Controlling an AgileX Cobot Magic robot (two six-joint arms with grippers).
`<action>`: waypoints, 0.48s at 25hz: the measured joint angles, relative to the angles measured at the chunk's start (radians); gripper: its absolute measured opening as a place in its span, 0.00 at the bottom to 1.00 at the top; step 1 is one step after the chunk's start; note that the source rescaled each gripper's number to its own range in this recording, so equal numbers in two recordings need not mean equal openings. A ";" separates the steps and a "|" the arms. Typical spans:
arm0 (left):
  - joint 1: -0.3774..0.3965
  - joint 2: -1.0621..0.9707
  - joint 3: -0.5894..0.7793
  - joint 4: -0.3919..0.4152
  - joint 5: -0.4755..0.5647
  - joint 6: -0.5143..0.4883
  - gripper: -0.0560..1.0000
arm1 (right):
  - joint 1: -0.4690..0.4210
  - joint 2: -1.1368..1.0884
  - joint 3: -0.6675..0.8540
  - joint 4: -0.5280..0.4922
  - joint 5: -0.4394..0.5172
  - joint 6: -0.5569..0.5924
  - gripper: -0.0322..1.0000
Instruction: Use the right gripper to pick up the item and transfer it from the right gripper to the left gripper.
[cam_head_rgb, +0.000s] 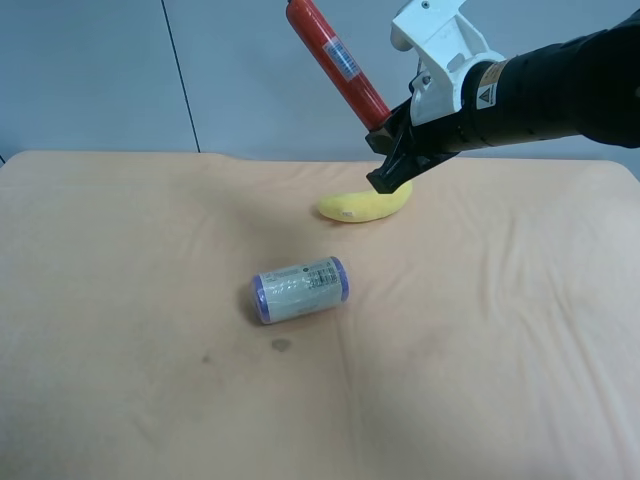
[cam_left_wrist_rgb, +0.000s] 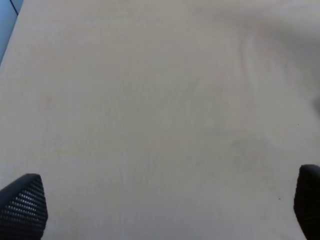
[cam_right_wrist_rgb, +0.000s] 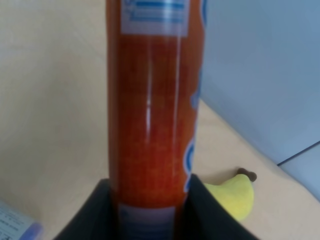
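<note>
The item (cam_head_rgb: 338, 62) hangs in the air at the upper middle of the high view. It is a thin red stick slanting up and to the left from the right gripper (cam_head_rgb: 385, 150), which pinches its lower end. In the right wrist view it (cam_right_wrist_rgb: 152, 125) fills the centre, with a black finger pressed to each side at the bottom edge.

It looks light and fairly stiff, since it stands out from the grip without drooping. The glossy wrapper may be slippery. The free length near the white-blue label looks the best place for a second hold, short of the crimped tip.

Nearest, the roll (cam_head_rgb: 300, 289) lies on the table (cam_head_rgb: 120, 300) at frame centre. Behind it the banana (cam_head_rgb: 365, 205) lies just below the gripper. The right arm reaches in from the upper right, its wrist raised well above the table.

The left gripper (cam_left_wrist_rgb: 165, 205) is spread wide over bare table, holding nothing; the high view does not show it.
</note>
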 joint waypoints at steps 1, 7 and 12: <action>0.000 0.000 0.000 0.000 0.000 0.000 1.00 | 0.000 0.000 0.000 0.000 0.000 0.000 0.04; 0.000 0.000 0.000 0.000 0.000 0.000 1.00 | 0.000 0.000 0.000 0.000 0.000 0.000 0.04; 0.000 0.000 0.000 0.000 0.000 0.000 1.00 | 0.000 0.000 0.000 0.000 0.000 0.000 0.04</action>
